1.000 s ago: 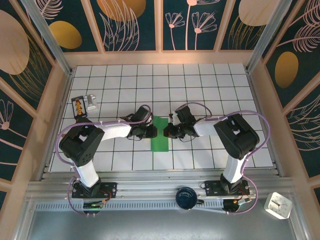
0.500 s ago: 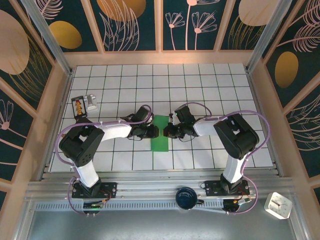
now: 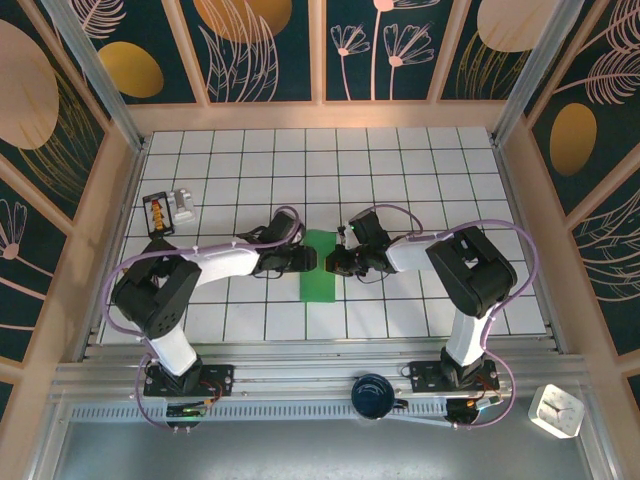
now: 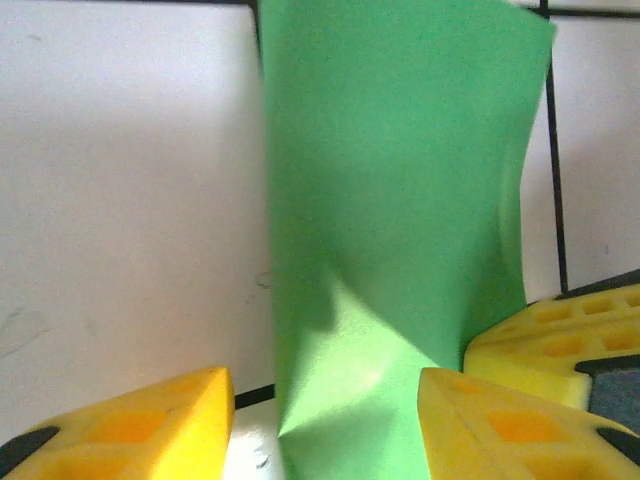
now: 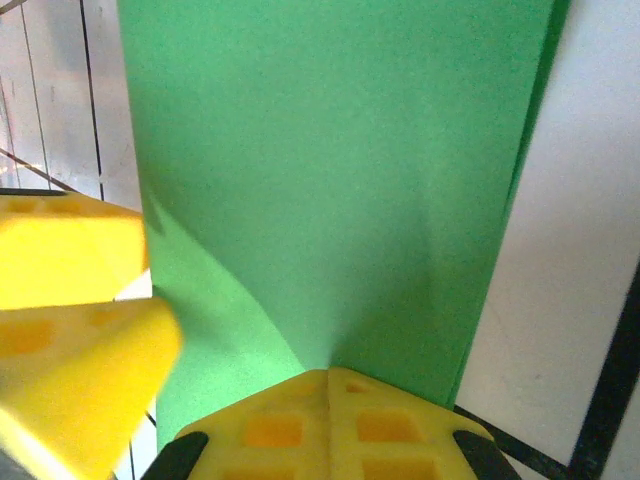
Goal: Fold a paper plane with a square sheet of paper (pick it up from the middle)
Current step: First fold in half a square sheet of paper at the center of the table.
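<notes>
Green strip at the tiled table's (image 3: 420,170) centre: the square sheet of paper (image 3: 320,266) is lying folded narrow, running 12 to 6 o'clock. At its 3 o'clock edge it is being pinned by the right gripper (image 3: 335,263), jaws closed, probably against sliding. At 9 o'clock the left gripper (image 3: 305,261) is being held part-open astride the edge, clamping nothing.

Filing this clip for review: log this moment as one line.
paper: folded strip on table | left gripper: open, around paper's edge | right gripper: shut on paper
</notes>
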Controlling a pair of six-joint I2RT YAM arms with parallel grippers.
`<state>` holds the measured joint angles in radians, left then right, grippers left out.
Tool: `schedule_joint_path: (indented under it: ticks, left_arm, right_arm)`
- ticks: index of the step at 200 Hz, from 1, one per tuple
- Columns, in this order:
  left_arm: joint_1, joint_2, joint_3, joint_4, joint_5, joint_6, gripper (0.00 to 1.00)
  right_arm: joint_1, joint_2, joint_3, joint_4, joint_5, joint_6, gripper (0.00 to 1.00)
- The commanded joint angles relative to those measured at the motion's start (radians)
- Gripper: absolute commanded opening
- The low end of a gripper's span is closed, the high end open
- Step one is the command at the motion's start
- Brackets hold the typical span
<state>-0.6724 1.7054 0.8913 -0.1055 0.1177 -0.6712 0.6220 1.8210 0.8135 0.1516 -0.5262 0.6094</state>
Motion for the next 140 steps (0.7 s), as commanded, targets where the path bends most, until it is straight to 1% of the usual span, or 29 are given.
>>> schedule_joint_path:
  ticks: [1,13,33,49,57,69,72,96,112,125,140]
  left_arm:
    - [0.000,-0.062,-0.021,0.009,-0.004,-0.039,0.49]
    - [-0.002,-0.068,-0.025,0.022,0.020,-0.041,0.44]
    - [-0.004,-0.052,-0.029,0.059,0.101,-0.046,0.32]
    - [-0.004,-0.023,-0.029,0.093,0.161,-0.052,0.25]
    - [-0.004,-0.006,-0.028,0.094,0.168,-0.051,0.21]
    - [-0.004,0.002,-0.021,0.073,0.148,-0.041,0.18]
    - [-0.004,0.029,-0.022,0.066,0.139,-0.038,0.17]
    - [0.005,0.054,-0.056,0.055,0.060,-0.028,0.14]
    - [0.014,0.070,-0.083,0.068,0.042,-0.026,0.14]
    - [0.016,0.063,-0.090,0.077,0.042,-0.021,0.16]
    - [0.016,0.017,-0.103,0.114,0.075,-0.031,0.21]
  right_arm:
    - [0.011,0.086,-0.037,-0.102,0.109,-0.010,0.00]
    - [0.012,0.087,-0.036,-0.104,0.111,-0.011,0.00]
    - [0.011,0.086,-0.034,-0.106,0.114,-0.014,0.00]
    - [0.011,0.090,-0.033,-0.109,0.115,-0.016,0.00]
    - [0.011,0.089,-0.031,-0.109,0.116,-0.016,0.00]
    - [0.011,0.092,-0.030,-0.112,0.118,-0.017,0.00]
    - [0.011,0.090,-0.030,-0.114,0.120,-0.018,0.00]
    - [0.009,0.091,-0.028,-0.124,0.130,-0.026,0.00]
    - [0.010,0.094,-0.028,-0.126,0.134,-0.030,0.00]
    - [0.010,0.098,-0.029,-0.129,0.135,-0.031,0.00]
    - [0.010,0.097,-0.031,-0.131,0.136,-0.033,0.00]
